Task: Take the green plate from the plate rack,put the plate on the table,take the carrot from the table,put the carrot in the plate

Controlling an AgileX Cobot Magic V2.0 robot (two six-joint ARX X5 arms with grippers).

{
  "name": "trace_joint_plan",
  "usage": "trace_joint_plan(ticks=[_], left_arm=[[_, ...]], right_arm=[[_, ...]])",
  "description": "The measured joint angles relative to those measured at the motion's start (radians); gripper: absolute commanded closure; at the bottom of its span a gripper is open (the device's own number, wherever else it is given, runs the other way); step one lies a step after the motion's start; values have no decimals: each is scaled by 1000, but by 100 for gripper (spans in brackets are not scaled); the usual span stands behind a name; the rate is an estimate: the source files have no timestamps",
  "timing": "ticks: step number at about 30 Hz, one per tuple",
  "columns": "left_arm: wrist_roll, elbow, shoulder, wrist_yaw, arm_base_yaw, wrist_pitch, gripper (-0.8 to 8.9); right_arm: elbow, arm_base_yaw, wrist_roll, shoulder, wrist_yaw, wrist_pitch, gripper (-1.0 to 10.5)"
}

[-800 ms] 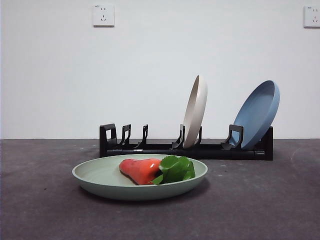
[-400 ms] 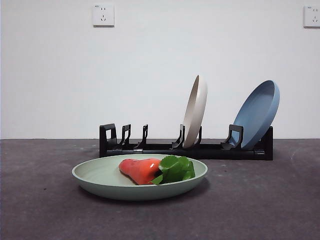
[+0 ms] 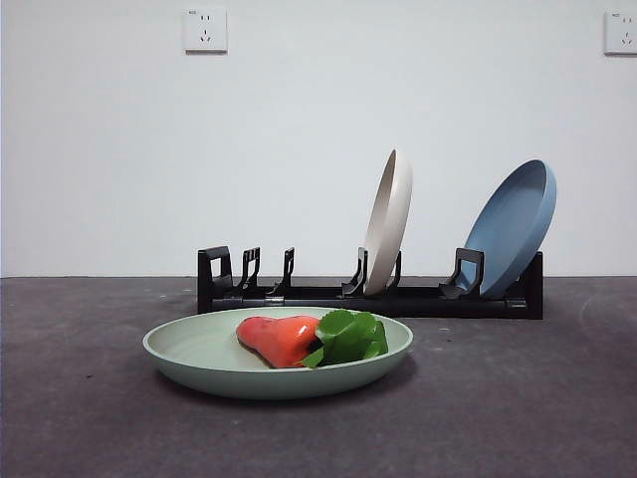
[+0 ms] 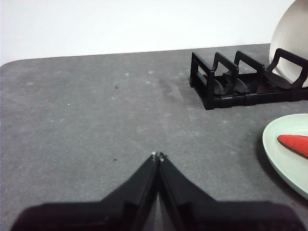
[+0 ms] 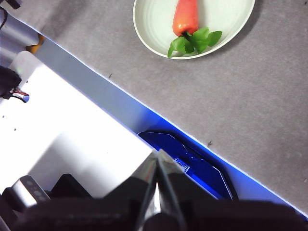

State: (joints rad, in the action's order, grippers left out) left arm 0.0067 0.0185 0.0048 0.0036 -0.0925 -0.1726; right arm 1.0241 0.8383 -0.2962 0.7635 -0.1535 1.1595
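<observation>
Left gripper (image 4: 158, 156) with two matte black wedge-shaped jaws tapering to pale-flecked tips, right gripper (image 5: 157, 154) with two black jaws showing a glossy grey sheen along their inner edges, both widening into dark blocky bases

No legible text, label, brand, number or sign anywhere. Faint small markings at the top of the two wall sockets (image 3: 205, 30), too tiny to read. Plain, unmarked surfaces on the green plate (image 3: 199, 351), the plate rack (image 3: 328, 294) and the bench (image 3: 518, 398).
</observation>
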Motion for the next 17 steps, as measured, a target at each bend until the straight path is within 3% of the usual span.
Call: trace_joint_plan(ticks=[8, 10, 13, 17], left_arm=[[0, 0, 0, 0, 0, 0, 817], [0, 0, 0, 0, 0, 0, 817], [0, 0, 0, 0, 0, -1, 817], [0, 0, 0, 0, 0, -1, 817]], right_arm=[[0, 0, 2, 0, 1, -1, 946], [0, -16, 22, -7, 33, -13, 946], [-1, -99, 66, -44, 83, -89, 946], [-17, -286, 128, -122, 35, -264, 946]])
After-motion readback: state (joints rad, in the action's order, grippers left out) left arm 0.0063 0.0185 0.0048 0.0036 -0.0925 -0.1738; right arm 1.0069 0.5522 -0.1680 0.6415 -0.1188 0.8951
